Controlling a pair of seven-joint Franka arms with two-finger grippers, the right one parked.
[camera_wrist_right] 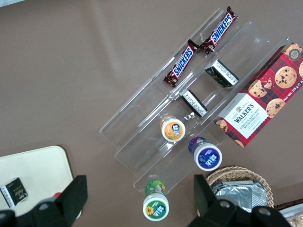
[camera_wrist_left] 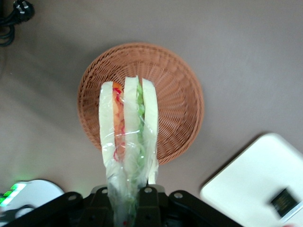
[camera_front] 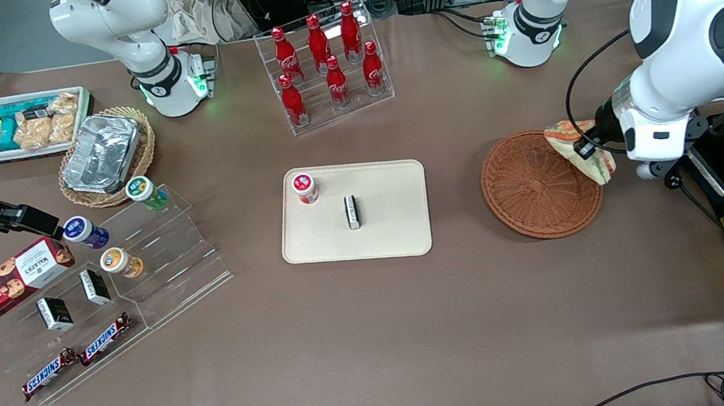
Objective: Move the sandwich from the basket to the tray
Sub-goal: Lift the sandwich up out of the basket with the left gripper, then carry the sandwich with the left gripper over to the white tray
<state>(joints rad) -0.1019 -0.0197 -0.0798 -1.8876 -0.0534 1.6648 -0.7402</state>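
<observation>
Left gripper (camera_wrist_left: pixel 127 201) pinches the plastic-wrapped sandwich (camera_wrist_left: pixel 127 137) at its narrow end, fingers pressed against both faces. Sandwich hangs in the air above the rim of the reddish-brown wicker basket (camera_front: pixel 532 188), on the working arm's side, not touching the weave. Basket holds nothing else. Cream tray (camera_front: pixel 392 233) lies near the basket, toward the parked arm's end; on it stand a small red-lidded jar (camera_front: pixel 304 187) and a small black box (camera_front: pixel 352 211), apart from each other.

Brown table (camera_front: pixel 376 336): tray (camera_front: pixel 399 239), basket (camera_front: pixel 529 192), bottle rack (camera_front: pixel 324 66).
</observation>
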